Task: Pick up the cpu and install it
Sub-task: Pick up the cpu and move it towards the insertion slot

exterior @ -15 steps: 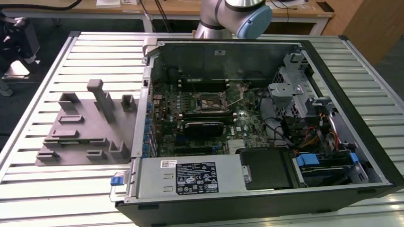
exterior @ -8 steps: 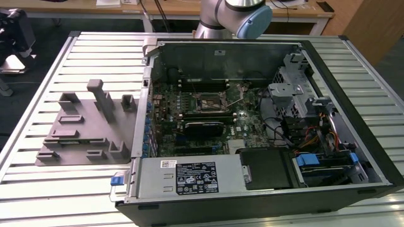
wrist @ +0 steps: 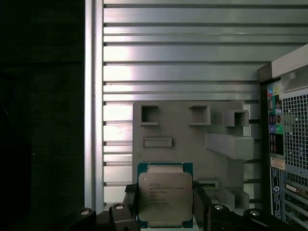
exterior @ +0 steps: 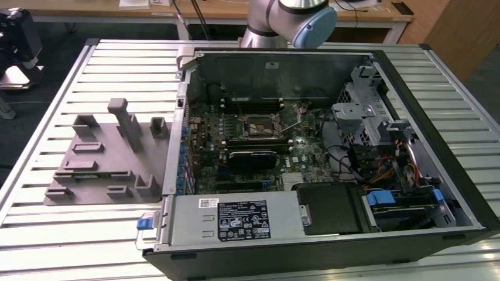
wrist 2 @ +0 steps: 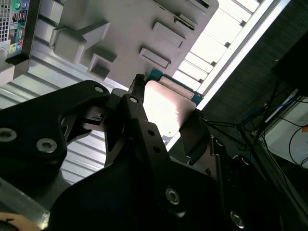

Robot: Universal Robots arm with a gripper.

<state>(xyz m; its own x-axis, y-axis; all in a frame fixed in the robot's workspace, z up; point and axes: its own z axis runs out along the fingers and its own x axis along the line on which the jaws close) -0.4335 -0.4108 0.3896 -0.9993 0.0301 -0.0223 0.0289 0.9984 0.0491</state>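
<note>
The cpu (wrist: pixel 165 195) is a flat square chip with a silver top plate and a thin green rim. My gripper (wrist: pixel 165 204) is shut on it, one black finger (wrist: pixel 130 199) on each of two opposite edges. In the second wrist view the cpu (wrist 2: pixel 166 103) shines bright between the same black fingers (wrist 2: pixel 137 113) of the gripper (wrist 2: pixel 166 118). I hold it well above the grey fixture plate (wrist: pixel 192 127), beside the computer case (wrist: pixel 288 144). In the exterior view the open socket (exterior: pixel 254 126) sits near the middle of the motherboard.
The open computer case (exterior: pixel 437 117) lies on a slatted metal table (exterior: pixel 102 76), with the grey fixture plate (exterior: pixel 102 158) on the exterior view's left of it. A grey labelled box (exterior: pixel 234 219) fills the case's near corner. The arm (exterior: pixel 289 17) rises behind the case.
</note>
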